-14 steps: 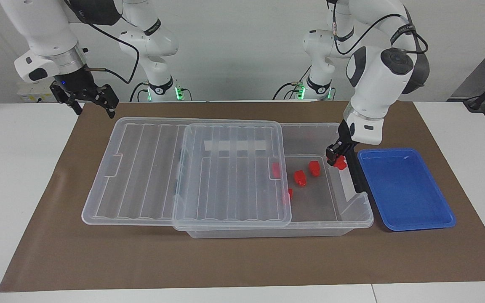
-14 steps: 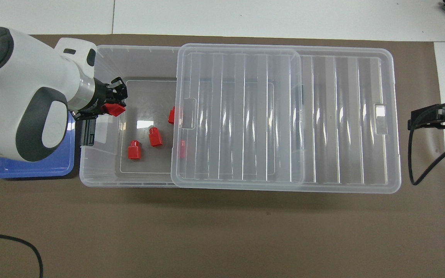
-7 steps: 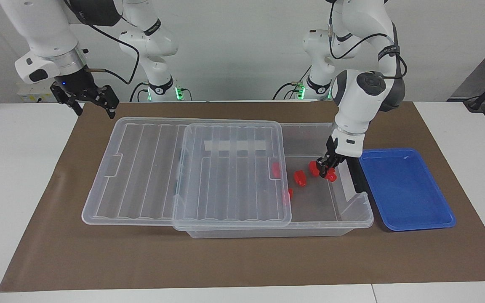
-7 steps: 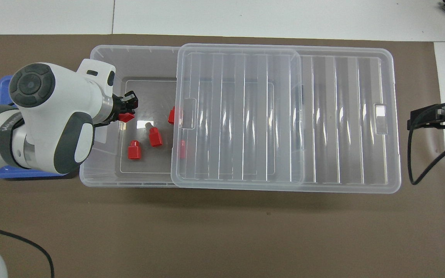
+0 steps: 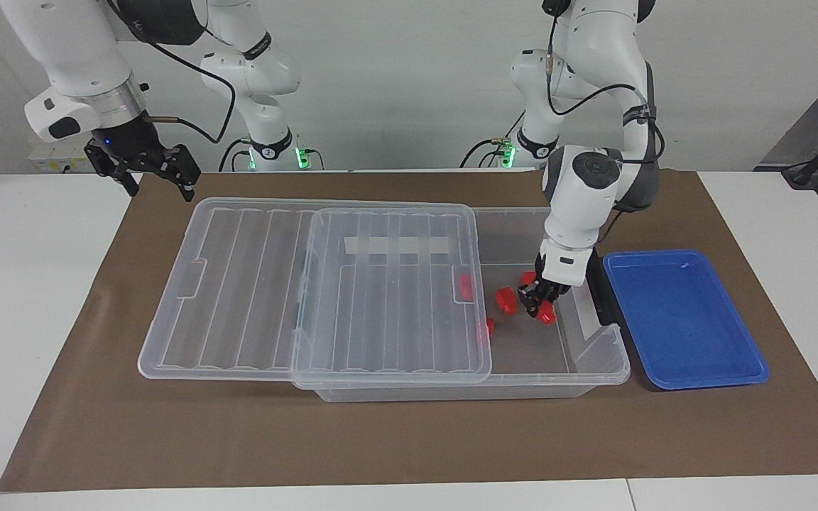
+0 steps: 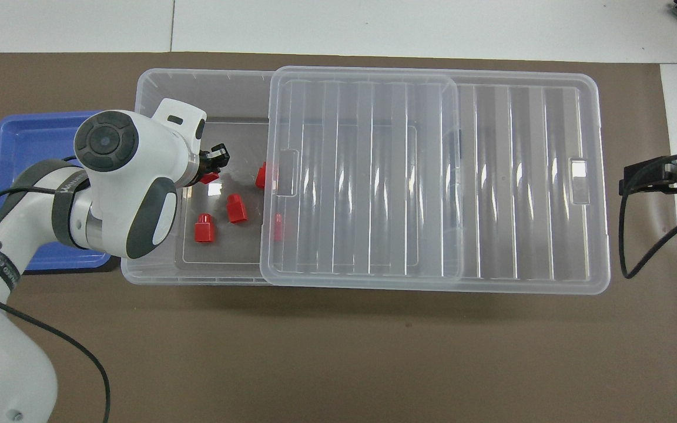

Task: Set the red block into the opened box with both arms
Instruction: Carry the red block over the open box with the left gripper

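Note:
My left gripper (image 5: 538,309) is shut on a red block (image 5: 544,318) at the open end of the clear box (image 5: 597,358), still well above its floor. In the overhead view the left gripper (image 6: 214,167) and its red block (image 6: 210,177) peek out from under the wrist. Two loose red blocks (image 5: 505,300) (image 5: 528,277) lie on the box floor below it. Two more (image 5: 466,286) sit under the edge of the slid-back lid (image 5: 253,284). My right gripper (image 5: 160,186) hangs open and waits over the mat near the lid's corner at the right arm's end.
A blue shallow tray (image 5: 682,319) lies on the brown mat beside the box's open end, at the left arm's end. The ribbed lid (image 6: 491,176) covers most of the box (image 6: 197,76) and overhangs it toward the right arm's end.
The left gripper has carried the red block from over the box's end wall by the blue tray down toward the box floor, above the loose blocks. The right arm has not moved.

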